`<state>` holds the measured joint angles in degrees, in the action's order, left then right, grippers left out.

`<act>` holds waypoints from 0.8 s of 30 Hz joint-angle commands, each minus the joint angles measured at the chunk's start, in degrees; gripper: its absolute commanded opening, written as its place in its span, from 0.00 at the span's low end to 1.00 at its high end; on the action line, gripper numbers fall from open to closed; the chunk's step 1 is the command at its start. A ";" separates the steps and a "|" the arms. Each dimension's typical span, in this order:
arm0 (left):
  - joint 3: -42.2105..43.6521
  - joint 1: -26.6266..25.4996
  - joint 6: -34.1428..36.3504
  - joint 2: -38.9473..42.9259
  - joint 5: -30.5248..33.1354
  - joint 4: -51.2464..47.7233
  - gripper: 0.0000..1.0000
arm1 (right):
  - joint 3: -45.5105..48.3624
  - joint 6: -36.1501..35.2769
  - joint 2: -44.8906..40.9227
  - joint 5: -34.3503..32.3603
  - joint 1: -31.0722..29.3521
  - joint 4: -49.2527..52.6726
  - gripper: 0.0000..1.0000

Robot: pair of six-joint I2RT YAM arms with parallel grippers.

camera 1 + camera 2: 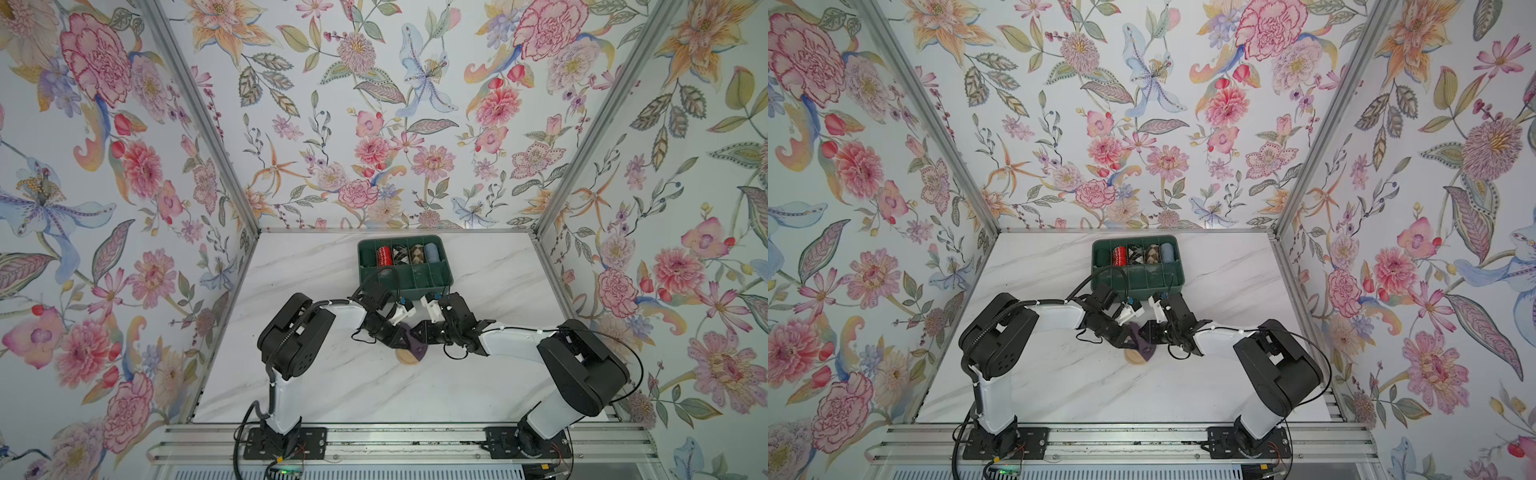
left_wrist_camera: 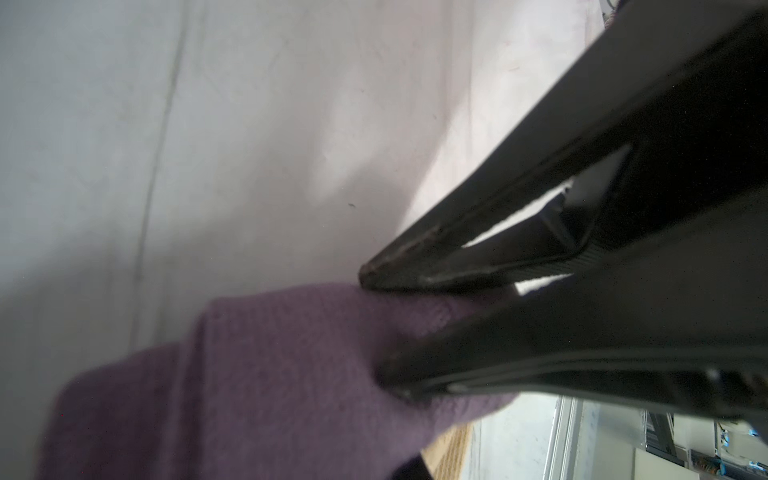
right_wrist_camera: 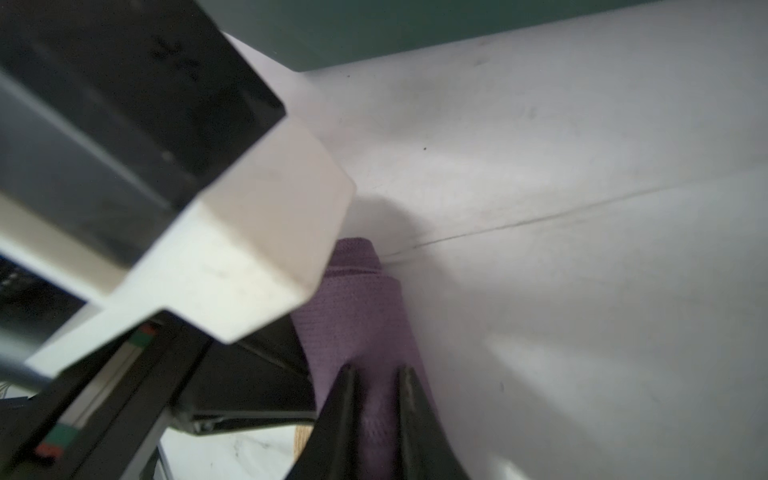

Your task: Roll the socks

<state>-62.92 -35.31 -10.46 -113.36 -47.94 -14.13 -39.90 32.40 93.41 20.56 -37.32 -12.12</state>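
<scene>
Pinching the dusty-purple ribbed socks (image 1: pixel 417 350) with the left gripper (image 2: pixel 374 324), clamped tight on the fabric. Squeezing a purple fold with the right gripper (image 3: pixel 376 372). Resting mid-way on the white marble tabletop (image 1: pixel 332 374), near the dark-green divided plastic tray (image 1: pixel 446 266), tan patch (image 1: pixel 404 356) poking frontward.

Three walls (image 1: pixel 374 124), papered with large pink, orange and blue flowers on a pale ground, close in a white marble table (image 1: pixel 332 390). Aluminium posts (image 1: pixel 199 116) run up the two back corners, and an aluminium rail (image 1: pixel 399 440) edges the front. The light is soft and even, with faint shadows on the marble.
</scene>
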 commanded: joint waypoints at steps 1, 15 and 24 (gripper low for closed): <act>-3.44 0.66 4.57 -5.76 18.56 -4.96 0.00 | 2.46 0.71 1.70 3.81 -2.93 9.39 0.20; -11.59 1.34 4.31 -7.27 18.94 -5.52 0.00 | 5.60 3.45 -1.23 1.66 -3.23 10.00 0.20; -13.25 1.21 3.35 -8.12 16.45 -4.68 0.00 | 6.37 4.43 -3.03 -0.54 -3.81 10.88 0.21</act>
<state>-76.60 -34.52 -6.85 -118.85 -36.64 -20.01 -34.41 36.23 89.97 19.86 -40.75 -7.64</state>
